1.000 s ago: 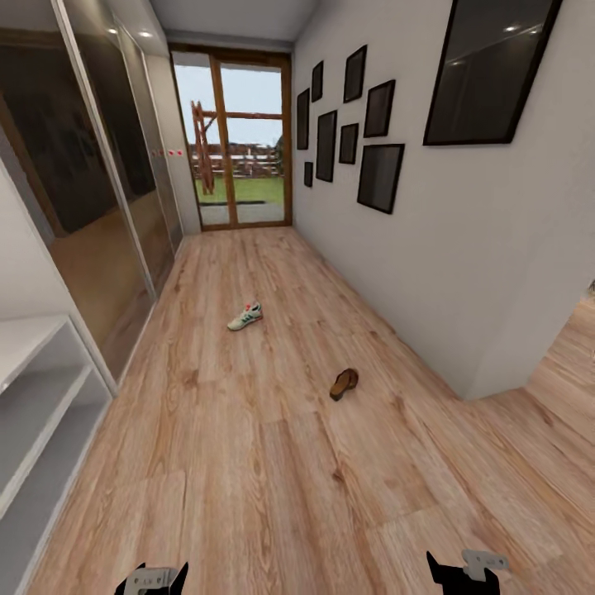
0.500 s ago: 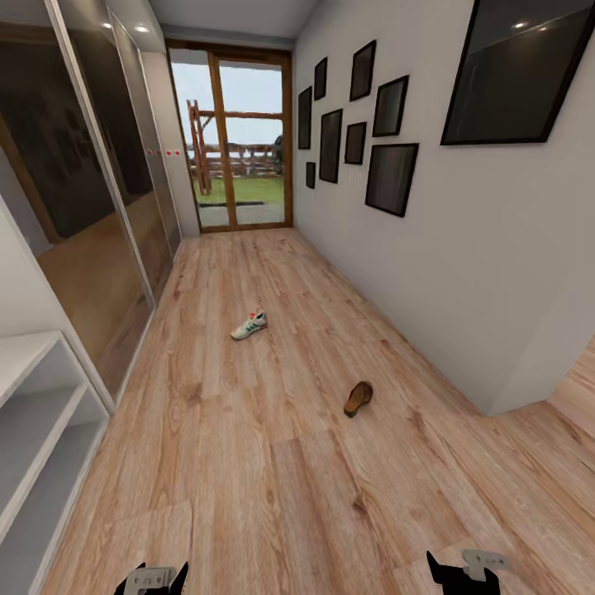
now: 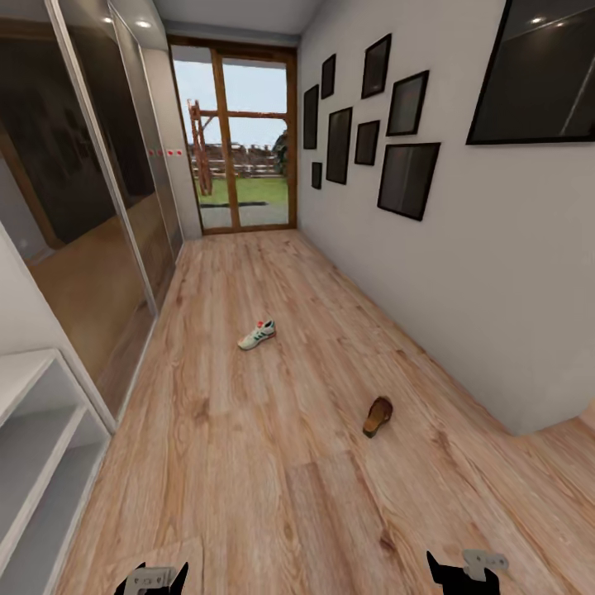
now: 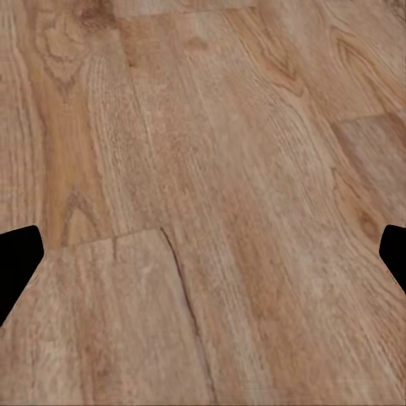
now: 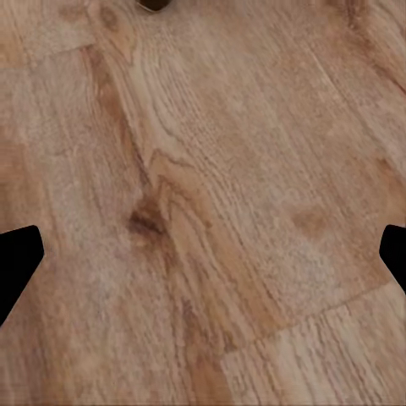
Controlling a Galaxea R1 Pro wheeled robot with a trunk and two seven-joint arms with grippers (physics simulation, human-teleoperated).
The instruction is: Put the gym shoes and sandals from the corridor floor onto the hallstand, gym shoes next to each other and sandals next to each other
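One gym shoe (image 3: 258,335), white with green stripes and a red tongue patch, lies on the corridor floor (image 3: 248,463) mid-corridor. One brown sandal (image 3: 378,416) lies nearer to me and to the right, close to the right wall. My left gripper (image 3: 153,581) and right gripper (image 3: 464,574) hang low at the view's bottom edge, well short of both shoes. In the left wrist view the left gripper (image 4: 203,262) is open over bare planks. The right gripper (image 5: 203,262) is open too, with a dark sliver of the sandal (image 5: 154,4) ahead of it.
A pale white shelf unit (image 3: 33,430) with open shelves stands at the near left; its top is cut off, so I cannot tell if it is the hallstand. Mirrored wardrobe doors (image 3: 91,190) line the left side. A glass door (image 3: 240,157) closes the far end.
The whole view has shifted: the camera moved forward and turned. The shoe and sandal now sit lower and further right in the picture. Both grippers hold the same pose.
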